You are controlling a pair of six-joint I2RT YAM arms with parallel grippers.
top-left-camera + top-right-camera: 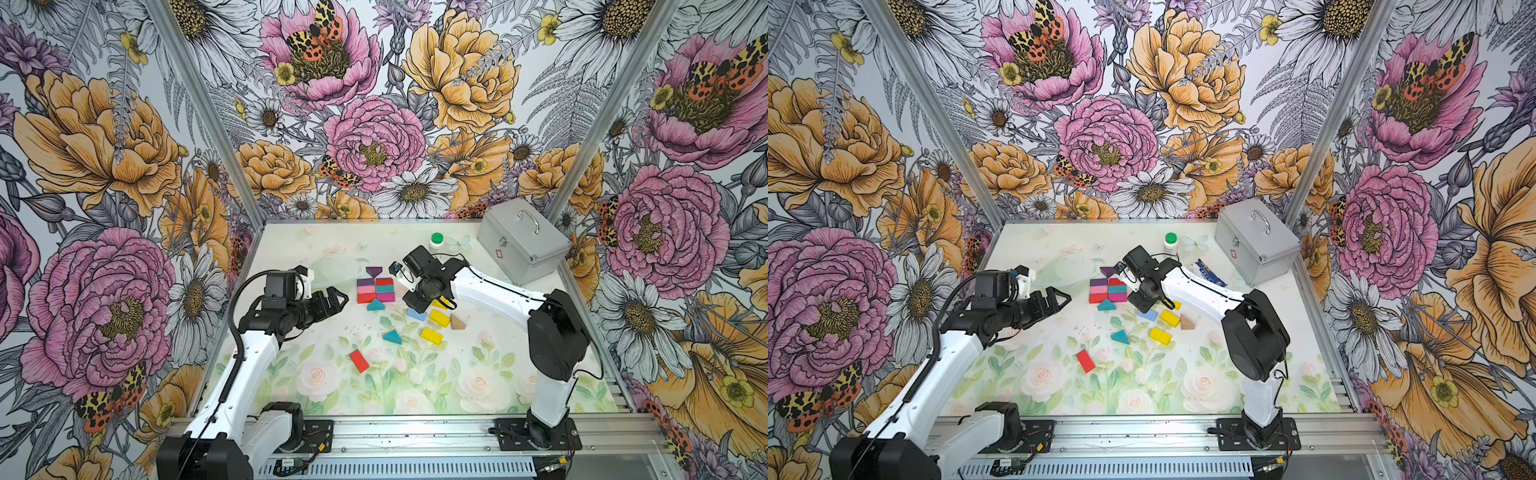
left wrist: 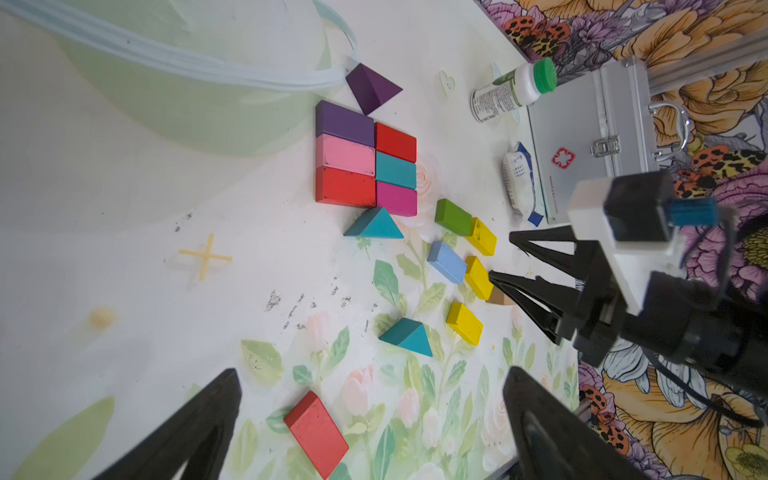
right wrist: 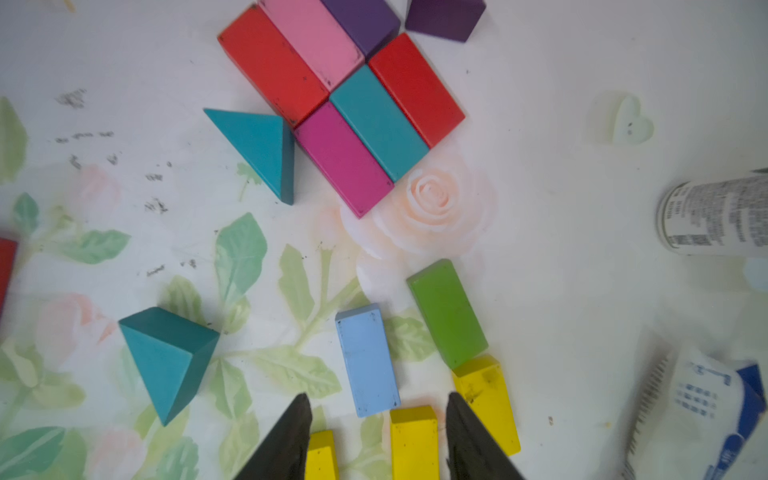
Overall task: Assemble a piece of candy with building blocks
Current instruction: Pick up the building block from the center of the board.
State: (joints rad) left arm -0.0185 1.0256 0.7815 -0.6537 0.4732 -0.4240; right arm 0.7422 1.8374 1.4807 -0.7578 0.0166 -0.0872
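Yellow block (image 3: 413, 440) shows under the gap of right claw (image 3: 378, 399), long axis crossing the closing line | right claw part-open, empty | left claw (image 2: 370, 371) wide open, empty, farther off

No word or number can be read in full. On the front of the metal case (image 2: 582, 120), a red sign (image 2: 563, 158) with a white cross-shaped mark is seen just beside the latch (image 2: 606, 146). A line of small red print is seen along one edge of the same face, too small to be read. The label (image 2: 492, 102) of the white bottle (image 2: 519, 85) is covered with fine dark print, which is blurred in both wrist views. Blue print is carried on the white packet (image 2: 517, 178), and it cannot be made out either.
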